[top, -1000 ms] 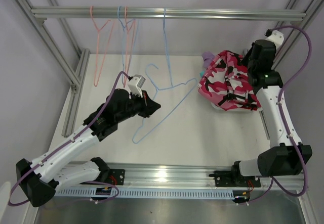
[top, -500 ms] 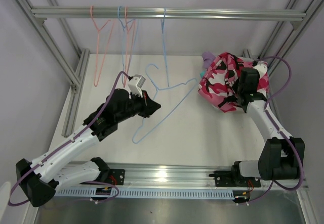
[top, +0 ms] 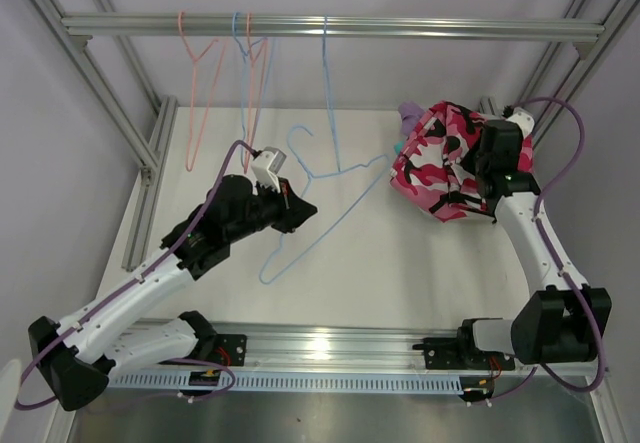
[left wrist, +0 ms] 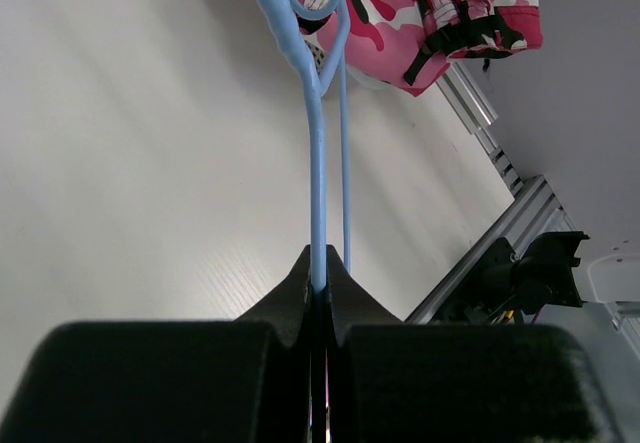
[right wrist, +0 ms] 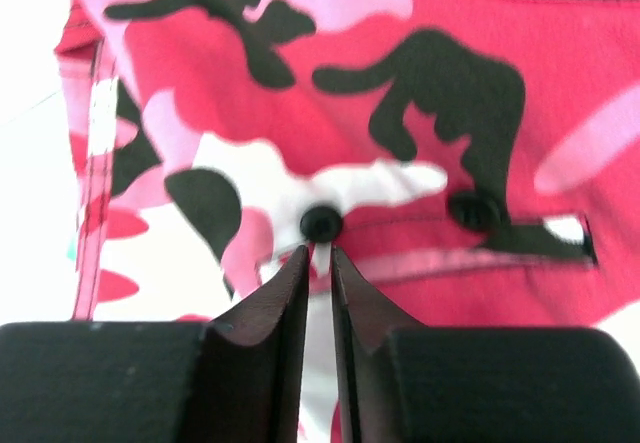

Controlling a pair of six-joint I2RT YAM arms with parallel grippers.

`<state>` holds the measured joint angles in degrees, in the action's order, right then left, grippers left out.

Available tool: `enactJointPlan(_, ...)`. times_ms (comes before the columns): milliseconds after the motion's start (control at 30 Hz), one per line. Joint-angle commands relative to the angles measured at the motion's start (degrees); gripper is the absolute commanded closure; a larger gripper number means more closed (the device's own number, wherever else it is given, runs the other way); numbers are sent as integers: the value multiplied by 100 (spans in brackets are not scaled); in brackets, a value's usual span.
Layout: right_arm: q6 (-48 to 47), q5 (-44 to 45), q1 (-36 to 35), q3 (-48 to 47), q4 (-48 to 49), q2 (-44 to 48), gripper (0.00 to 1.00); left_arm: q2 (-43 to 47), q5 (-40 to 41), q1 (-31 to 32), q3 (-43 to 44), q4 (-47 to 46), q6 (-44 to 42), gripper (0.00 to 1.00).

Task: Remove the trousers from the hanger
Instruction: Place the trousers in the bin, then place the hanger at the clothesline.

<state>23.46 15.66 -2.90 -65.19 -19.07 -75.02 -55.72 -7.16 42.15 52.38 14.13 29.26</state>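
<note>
The pink camouflage trousers (top: 440,163) lie bunched on the table at the back right, off any hanger. A lilac scrap (top: 410,115) and a teal sliver (top: 397,147) peek from under their left side. My right gripper (top: 480,175) is at the pile's right side. In the right wrist view its tips (right wrist: 320,253) stand a narrow gap apart just short of a black button on the trousers (right wrist: 450,93), nothing clamped. A blue hanger (top: 340,208) is held bare above the table. My left gripper (top: 308,211) is shut on its wire (left wrist: 318,163), seen between the tips (left wrist: 320,263).
A rail (top: 330,26) crosses the back with two pink hangers (top: 195,93) and blue hangers (top: 325,63) hanging from it, all bare. Aluminium frame posts (top: 150,153) line the left side and the back right corner.
My right arm came down from the back right corner onto the camouflage trousers, then drew slightly back right, its jaws parting a little. The left arm and blue hanger stayed put.
</note>
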Motion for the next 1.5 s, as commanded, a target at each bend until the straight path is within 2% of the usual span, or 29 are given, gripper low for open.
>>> enactJointPlan(0,88,-230,-149,-83,-396,495,82,264,-76,65,317,-78,-192,99)
enactJointPlan(167,202,-187,-658,-239,-763,1042,71,212,231,354,624,326,-569,100)
enactJointPlan(267,141,199,-1343,-661,-1168,1174,68,124,461,662,879,695,-693,99)
enactJointPlan(300,115,427,-1745,-758,-1247,1192,68,106,470,732,984,766,-693,100)
enactJointPlan(367,132,552,-2029,-1048,-1520,1201,70,97,417,874,1177,1012,-658,100)
enactJointPlan(433,202,456,-2223,-1188,-1739,1253,73,167,207,874,1336,1196,-570,99)
enactJointPlan(533,378,158,-2425,-1356,-1793,1428,79,369,328,883,1459,1311,-491,99)
enactJointPlan(633,580,-588,-2505,-1374,-1566,1745,80,457,680,883,1634,1390,-491,99)
enactJointPlan(667,694,-799,-2514,-1356,-1478,1833,80,440,1020,891,1792,1425,-491,100)
enactJointPlan(700,903,-1367,-2523,-1287,-1329,1886,79,440,1145,891,1819,1417,-482,100)
enactJointPlan(867,1783,-3048,-2672,-742,173,1860,77,115,2128,1163,2206,1277,-570,100)
enactJointPlan(1000,2092,-3087,-3155,-478,991,1720,75,-263,2657,1453,2522,1189,-675,100)
enactJointPlan(1133,2232,-3499,-3472,-521,1563,1447,64,-658,3106,1796,2786,1180,-851,100)
enactJointPlan(1467,2127,-3394,-3990,-890,1810,1060,58,-1019,3282,2008,2989,1145,-1062,99)
